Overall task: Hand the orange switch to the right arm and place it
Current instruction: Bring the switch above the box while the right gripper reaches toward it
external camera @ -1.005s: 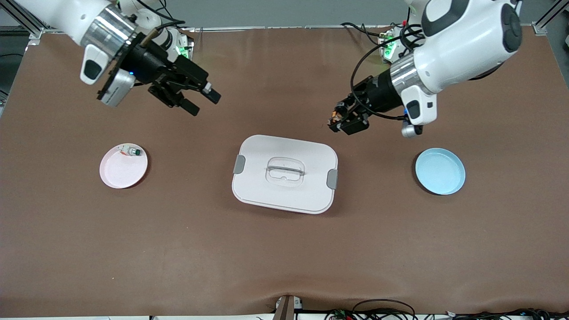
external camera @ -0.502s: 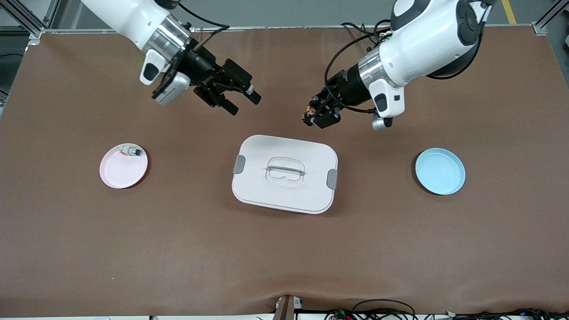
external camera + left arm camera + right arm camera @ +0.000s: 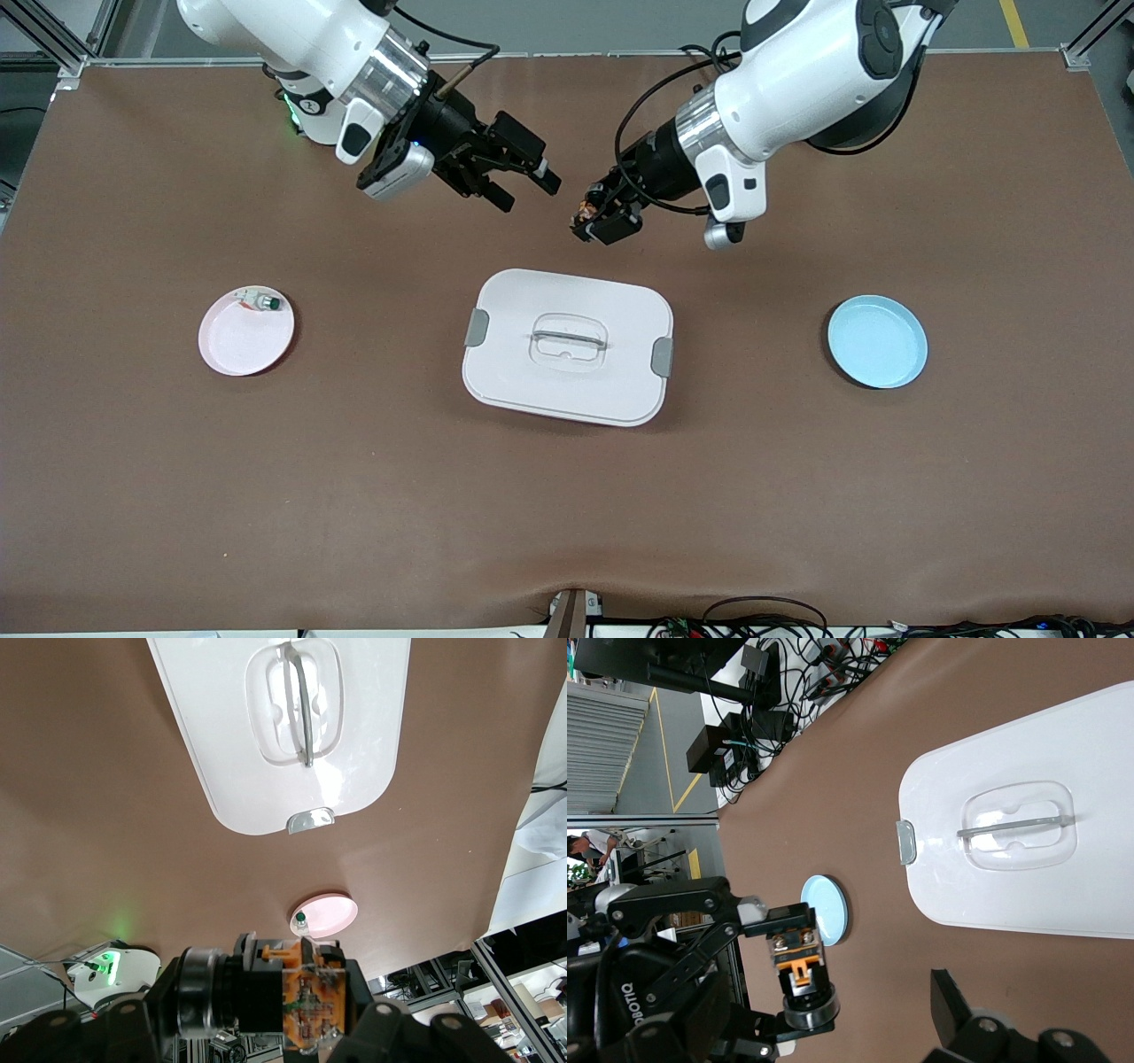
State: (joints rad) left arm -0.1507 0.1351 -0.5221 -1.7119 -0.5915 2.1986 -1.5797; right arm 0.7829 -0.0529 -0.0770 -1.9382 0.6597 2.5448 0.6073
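The left end effector (image 3: 595, 220) hangs over the brown bench (image 3: 567, 496), its fingers closed on the orange switch (image 3: 586, 213), which is held in the air, farther from the front camera than the white lidded container (image 3: 567, 346). The right end effector (image 3: 523, 184) hangs just beside it at about the same height, fingers spread wide with nothing between them, facing the switch. A pink plate (image 3: 245, 340) carrying a small green-capped part (image 3: 265, 303) sits toward the right arm's end, a blue plate (image 3: 877, 342) toward the left arm's end.
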